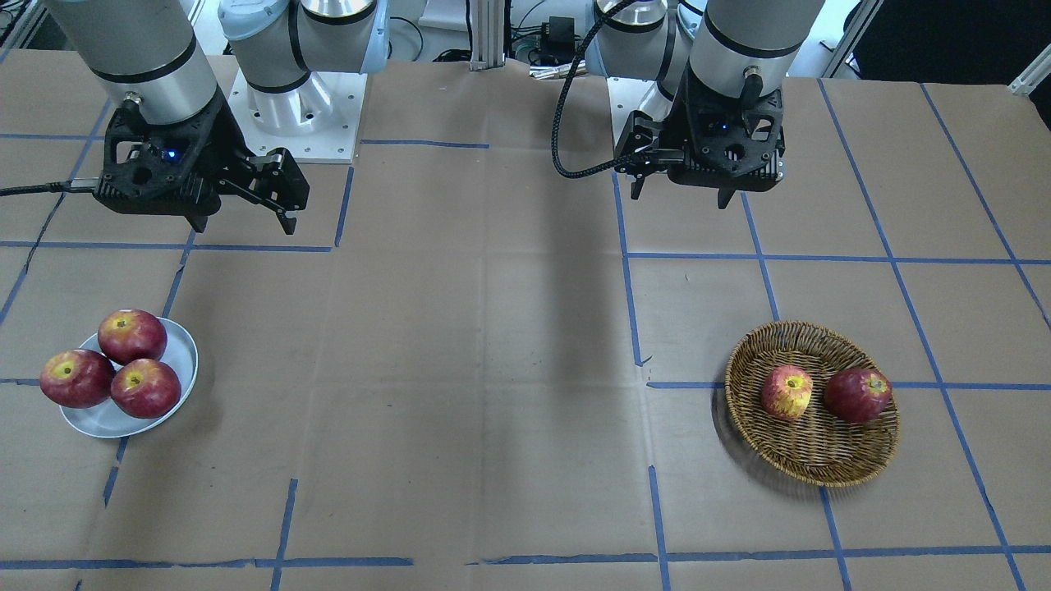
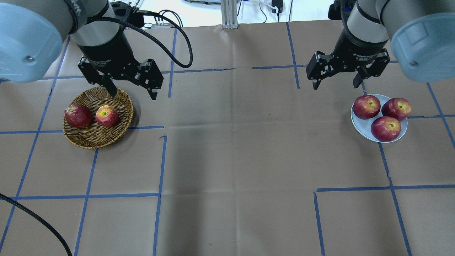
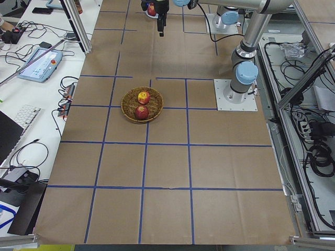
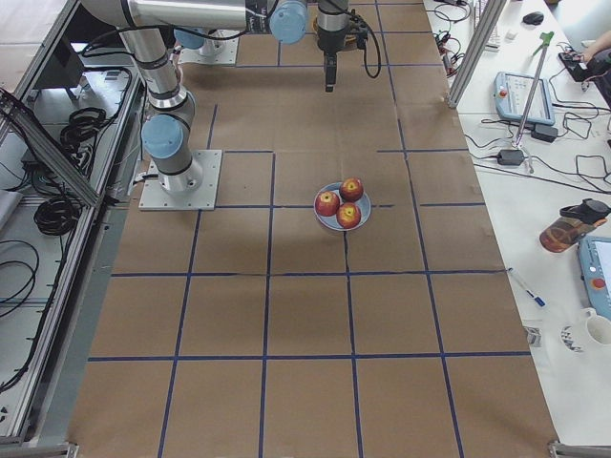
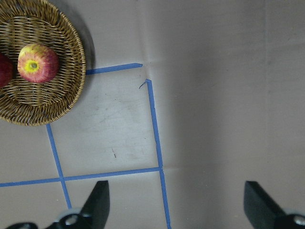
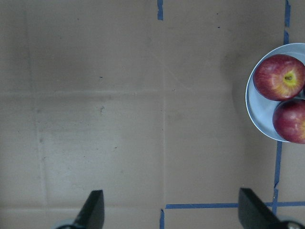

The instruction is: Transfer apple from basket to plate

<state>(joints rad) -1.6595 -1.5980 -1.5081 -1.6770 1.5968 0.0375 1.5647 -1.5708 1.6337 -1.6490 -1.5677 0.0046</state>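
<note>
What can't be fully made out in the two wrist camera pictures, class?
Left wrist view: the darker deep-red apple in the round tan wicker basket, cut by the left edge.
Right wrist view: the small pale blue-white plate, cut by the right edge; its far side is unseen.
Left pincer, right pincer: bodies below the bottom edge.

Bright, uneven room light is falling on the table (image 2: 249, 213).
A broad dim band is running down the centre of the overhead and front-facing views. The basket (image 2: 99, 137) is casting a soft shadow toward overhead frame right. Wrist views are looking greyer, the left gripper (image 5: 175, 198) blurring at bottom edge.
</note>
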